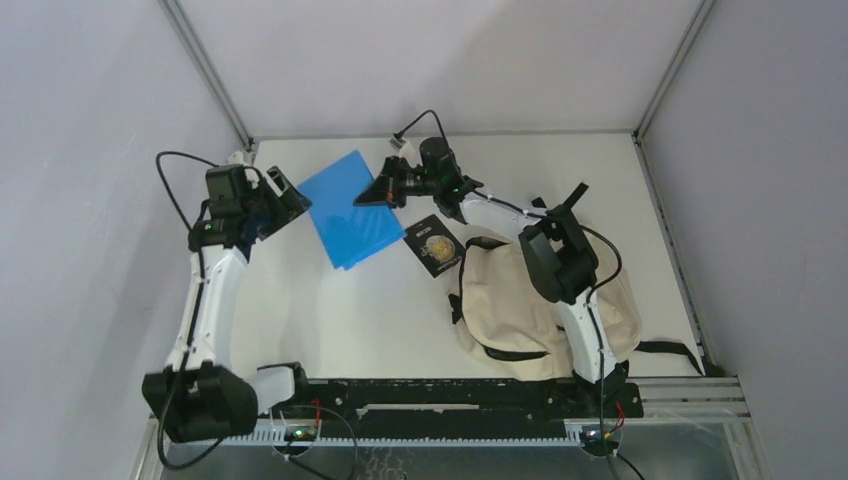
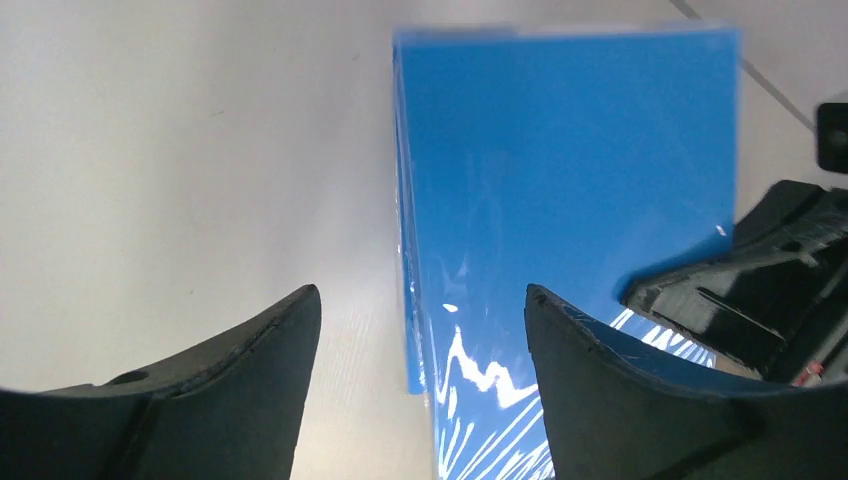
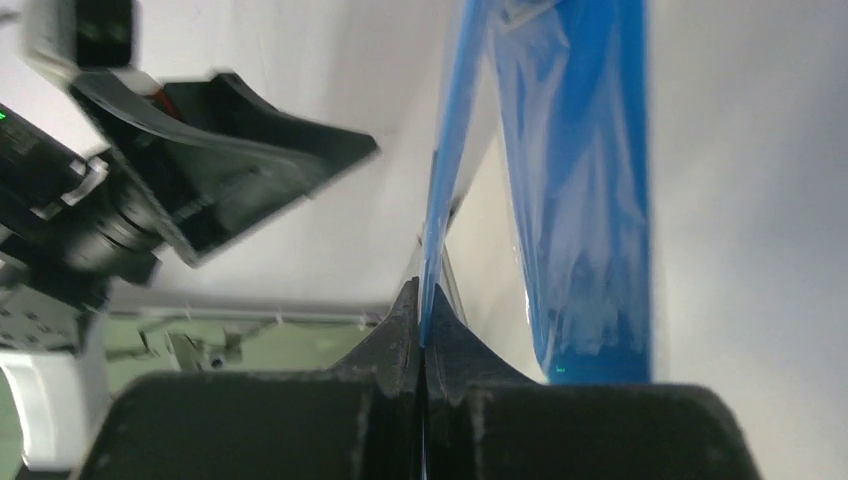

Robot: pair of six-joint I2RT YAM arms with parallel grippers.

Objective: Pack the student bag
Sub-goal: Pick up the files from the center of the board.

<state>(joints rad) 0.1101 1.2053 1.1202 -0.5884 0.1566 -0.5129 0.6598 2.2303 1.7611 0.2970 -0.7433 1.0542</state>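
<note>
right gripper (image 3: 421, 305) clamped on folder (image 1: 347, 212) edge | left gripper (image 2: 420, 300) fingers apart, straddling folder edge | bag (image 1: 505, 300) apart

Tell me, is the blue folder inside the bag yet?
No, the blue folder is outside the bag, to its left, its edge pinched in the shut right end effector.

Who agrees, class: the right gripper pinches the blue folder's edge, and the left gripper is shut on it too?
Wrong about the left gripper: the left wrist view shows its jaws standing open. The right gripper does pinch the edge of the blue folder.
</note>
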